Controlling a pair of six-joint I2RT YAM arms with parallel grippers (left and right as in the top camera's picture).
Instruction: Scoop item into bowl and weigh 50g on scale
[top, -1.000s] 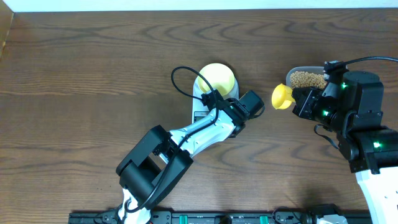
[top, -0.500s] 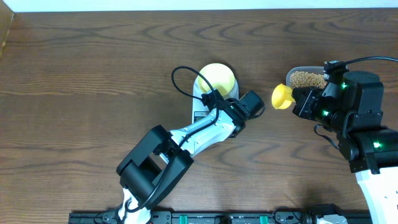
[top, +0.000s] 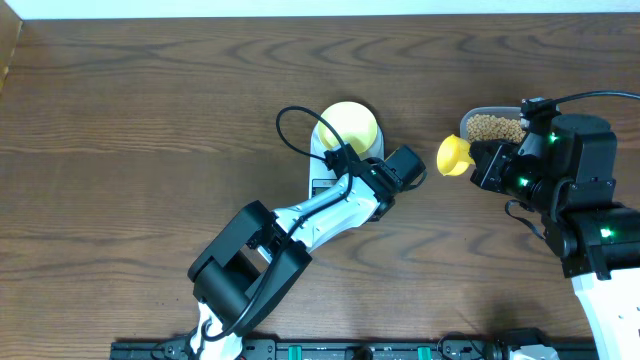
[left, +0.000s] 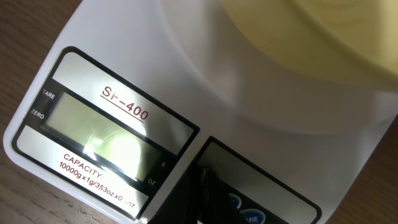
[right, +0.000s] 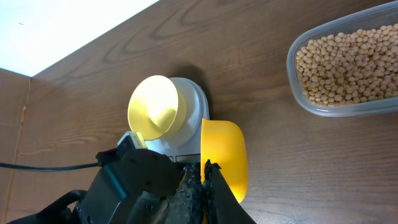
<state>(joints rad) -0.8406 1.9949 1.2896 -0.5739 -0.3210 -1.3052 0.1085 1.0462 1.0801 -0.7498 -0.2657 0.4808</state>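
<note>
The white scale (top: 321, 186) stands mid-table with the pale-yellow bowl (top: 348, 126) on its platform. In the right wrist view the bowl (right: 153, 107) looks empty. My left gripper (top: 338, 165) is shut, and its tips (left: 202, 186) rest on the scale's dark button panel, just left of the blue buttons (left: 235, 203) and right of the display (left: 106, 134). The right gripper (right: 204, 180) is shut on the handle of an empty yellow scoop (right: 224, 152), which hovers right of the scale. The beans (right: 348, 68) fill a clear tub (top: 495, 127) beside the right arm.
The left arm's wrist (right: 137, 186) sits close to the scoop, between it and the scale. A black cable (top: 290, 125) loops left of the bowl. The table's far edge and a white wall (right: 62, 25) lie beyond.
</note>
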